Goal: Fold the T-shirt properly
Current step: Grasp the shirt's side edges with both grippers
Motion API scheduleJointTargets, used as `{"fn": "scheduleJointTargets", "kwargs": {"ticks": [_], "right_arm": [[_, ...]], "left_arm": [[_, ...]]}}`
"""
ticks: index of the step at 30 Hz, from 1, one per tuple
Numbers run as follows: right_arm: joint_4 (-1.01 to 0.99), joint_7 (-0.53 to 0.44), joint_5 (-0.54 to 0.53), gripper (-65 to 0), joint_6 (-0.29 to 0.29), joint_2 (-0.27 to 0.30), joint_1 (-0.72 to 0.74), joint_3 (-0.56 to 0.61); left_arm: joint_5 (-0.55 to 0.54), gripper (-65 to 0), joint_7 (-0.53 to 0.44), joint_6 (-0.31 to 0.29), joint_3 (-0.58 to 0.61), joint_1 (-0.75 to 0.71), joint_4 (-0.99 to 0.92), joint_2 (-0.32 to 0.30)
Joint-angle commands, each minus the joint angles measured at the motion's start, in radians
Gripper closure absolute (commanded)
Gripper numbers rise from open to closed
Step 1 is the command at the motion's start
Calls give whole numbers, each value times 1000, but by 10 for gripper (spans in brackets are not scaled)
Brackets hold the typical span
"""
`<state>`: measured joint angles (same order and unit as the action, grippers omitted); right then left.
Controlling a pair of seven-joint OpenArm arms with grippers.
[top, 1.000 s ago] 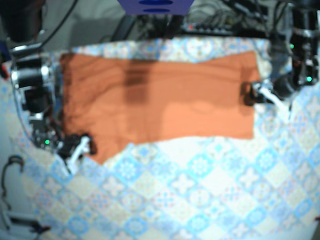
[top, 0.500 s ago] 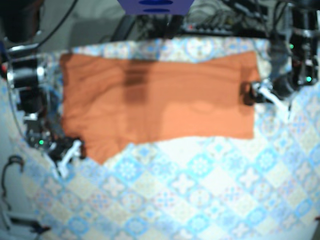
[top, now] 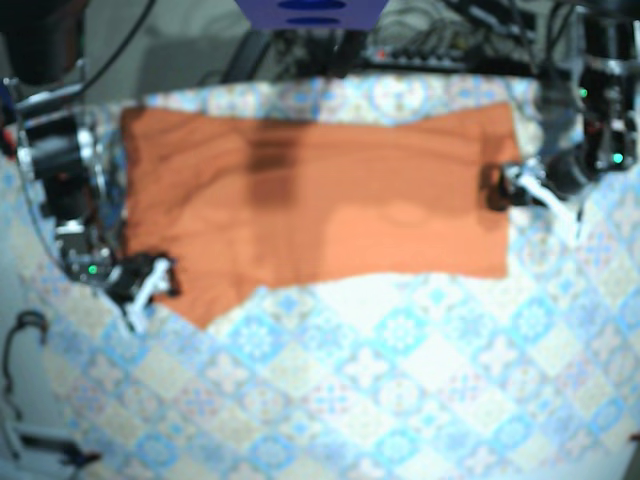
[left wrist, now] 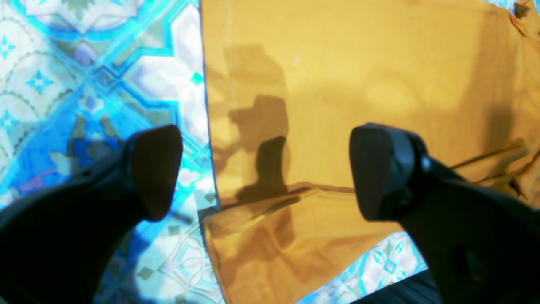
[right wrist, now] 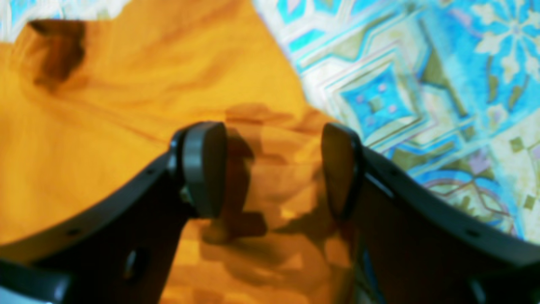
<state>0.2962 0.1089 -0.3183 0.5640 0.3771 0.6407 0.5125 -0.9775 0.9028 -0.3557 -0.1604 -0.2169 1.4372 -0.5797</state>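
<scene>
The orange T-shirt (top: pixel 320 200) lies flat as a wide rectangle on the far half of the patterned tablecloth (top: pixel 400 380). At its right edge my left gripper (top: pixel 505 187) hovers. In the left wrist view the left gripper (left wrist: pixel 265 173) is open, straddling the shirt's (left wrist: pixel 358 76) side edge above a folded-over layer. My right gripper (top: pixel 150 278) sits at the shirt's lower left corner. Seen from the right wrist, the right gripper (right wrist: pixel 270 169) is open over wrinkled orange cloth (right wrist: pixel 105 126), holding nothing.
Cables and equipment (top: pixel 420 45) crowd the far table edge, with a blue object (top: pixel 310 12) at the top. A loose cable (top: pixel 20 340) hangs at the left side. Patterned cloth (top: pixel 400 400) covers the near half of the table.
The right gripper drifted out left off the shirt's corner, then came back up onto its lower left edge. The left arm and the shirt stayed put.
</scene>
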Motion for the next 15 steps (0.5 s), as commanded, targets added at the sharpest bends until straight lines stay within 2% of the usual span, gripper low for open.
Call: {"fn": "scheduleJointTargets", "kwargs": {"ticks": [1, 2, 4, 8, 11, 15], "right_arm": [[-4, -38, -11, -352, -19, 12, 31, -7], [-16, -56, -11, -352, -52, 12, 31, -7], [-30, -79, -9, -352, -81, 12, 31, -4], [-45, -91, -12, -352, -88, 12, 31, -5], [-53, -120, -12, -352, -115, 12, 31, -7], [-53, -120, -11, -352, -115, 12, 31, 4]], "left_arm": [[-13, -614, -9, -6, -11, 7, 17, -23], [-13, -614, -9, -6, -11, 7, 17, -23], [-13, -614, -9, -6, -11, 7, 17, -23], [-13, -614, -9, -6, -11, 7, 17, -24], [-13, -614, -9, -6, -11, 7, 17, -24], [-13, -614, -9, -6, -11, 7, 17, -24]]}}
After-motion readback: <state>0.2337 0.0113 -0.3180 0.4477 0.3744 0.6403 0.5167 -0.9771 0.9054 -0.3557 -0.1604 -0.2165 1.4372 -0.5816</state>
